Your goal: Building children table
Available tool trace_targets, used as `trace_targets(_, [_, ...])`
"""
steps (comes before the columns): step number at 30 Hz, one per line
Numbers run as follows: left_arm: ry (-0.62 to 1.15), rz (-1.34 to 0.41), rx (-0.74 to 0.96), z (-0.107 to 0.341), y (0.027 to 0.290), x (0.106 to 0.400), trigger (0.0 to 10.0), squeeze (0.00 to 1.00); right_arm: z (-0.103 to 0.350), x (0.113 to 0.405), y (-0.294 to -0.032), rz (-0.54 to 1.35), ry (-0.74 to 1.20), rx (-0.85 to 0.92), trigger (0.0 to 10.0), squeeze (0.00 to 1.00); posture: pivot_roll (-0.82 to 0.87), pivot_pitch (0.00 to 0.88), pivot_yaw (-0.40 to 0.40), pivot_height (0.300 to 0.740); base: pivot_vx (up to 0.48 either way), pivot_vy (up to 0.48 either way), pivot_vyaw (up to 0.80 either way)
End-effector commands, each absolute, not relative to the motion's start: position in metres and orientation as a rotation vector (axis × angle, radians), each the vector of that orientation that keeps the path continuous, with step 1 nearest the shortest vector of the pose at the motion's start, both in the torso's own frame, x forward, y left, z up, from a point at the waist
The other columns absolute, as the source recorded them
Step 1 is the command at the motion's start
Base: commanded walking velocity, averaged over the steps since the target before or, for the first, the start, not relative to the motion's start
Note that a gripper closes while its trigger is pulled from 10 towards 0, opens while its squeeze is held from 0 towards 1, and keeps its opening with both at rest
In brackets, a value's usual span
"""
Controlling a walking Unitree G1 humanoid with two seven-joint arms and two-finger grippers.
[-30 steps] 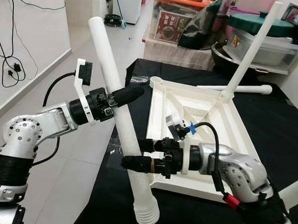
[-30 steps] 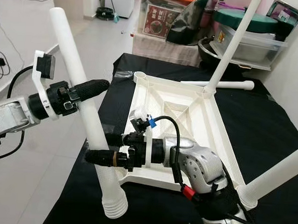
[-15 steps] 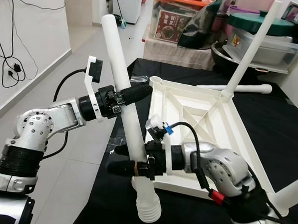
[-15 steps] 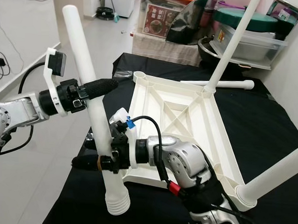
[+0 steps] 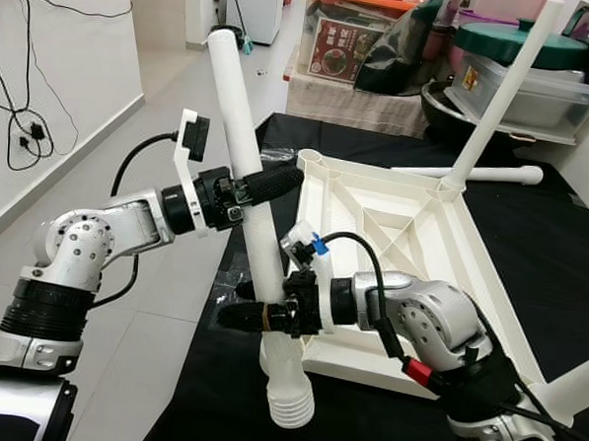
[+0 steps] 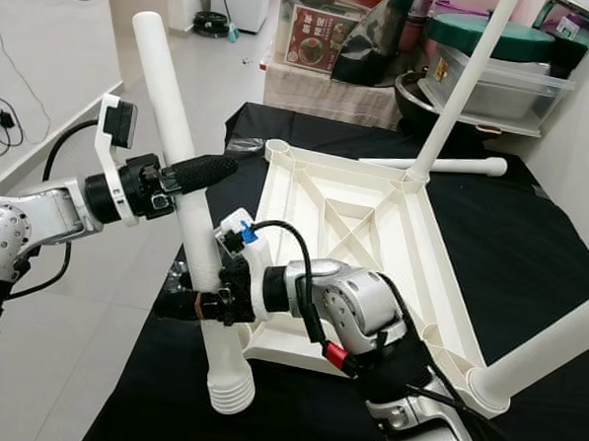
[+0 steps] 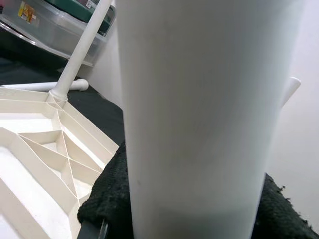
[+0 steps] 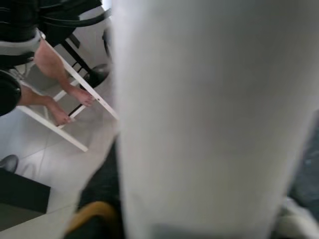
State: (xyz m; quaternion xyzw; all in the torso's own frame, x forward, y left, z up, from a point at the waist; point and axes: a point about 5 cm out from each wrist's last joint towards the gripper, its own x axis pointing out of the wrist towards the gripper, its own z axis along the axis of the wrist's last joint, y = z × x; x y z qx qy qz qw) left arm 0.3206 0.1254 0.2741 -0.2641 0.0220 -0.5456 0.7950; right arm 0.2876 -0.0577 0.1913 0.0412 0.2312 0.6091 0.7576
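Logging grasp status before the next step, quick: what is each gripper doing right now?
Left gripper: shut on the white table leg, upper part.
Right gripper: shut on the same leg, lower down near its ribbed end.

- One upturned white tabletop (image 5: 392, 236), lying on the black-covered surface (image 5: 559, 254)
- Four white table legs: one held leg (image 5: 250, 218) slanting near the surface's left edge, one upright leg (image 5: 498, 98) standing in the tabletop's far corner, one loose leg (image 5: 475, 174) lying flat behind that corner, and one near-right leg (image 6: 555, 348) rising from the tabletop's near right corner
- Two grippers on the held leg: the left gripper (image 5: 267, 184) higher up, the right gripper (image 5: 260, 313) lower down, jaws of each closed against it
- One clear storage bin (image 5: 524, 89) with one green lid (image 5: 516, 44), beyond the surface's far edge
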Motion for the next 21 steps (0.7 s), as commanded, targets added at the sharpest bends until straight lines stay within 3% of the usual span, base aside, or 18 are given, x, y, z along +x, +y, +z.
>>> trace_targets(1, [0.019,-1.224,-0.585,0.2803,0.1193,0.3195,10.0,0.00,0.1920,0.2864,-0.0522,1.346,0.500,0.076,0.0,0.00,0.08,0.012,-0.078,0.740,0.000,0.000,0.00])
trace_targets(17, [0.055,-1.178,-0.596,0.2753,0.1215,0.3250,10.0,0.00,0.1968,0.2829,-0.0486,1.384,0.464,0.078,0.0,0.00,0.08,0.007,-0.078,0.740,0.000,0.000,0.00])
trace_targets(18, [0.059,-1.172,-0.597,0.2747,0.1218,0.3258,10.0,1.00,0.1973,0.2830,-0.0484,1.384,0.459,0.081,0.0,0.00,0.08,0.005,-0.078,0.740,0.000,0.000,0.00])
trace_targets(21, [0.054,-1.187,-0.599,0.2759,0.1218,0.3241,10.0,1.00,0.1985,0.2833,-0.0485,1.385,0.452,0.085,0.0,0.00,0.08,0.004,-0.077,0.740,0.000,0.000,0.00])
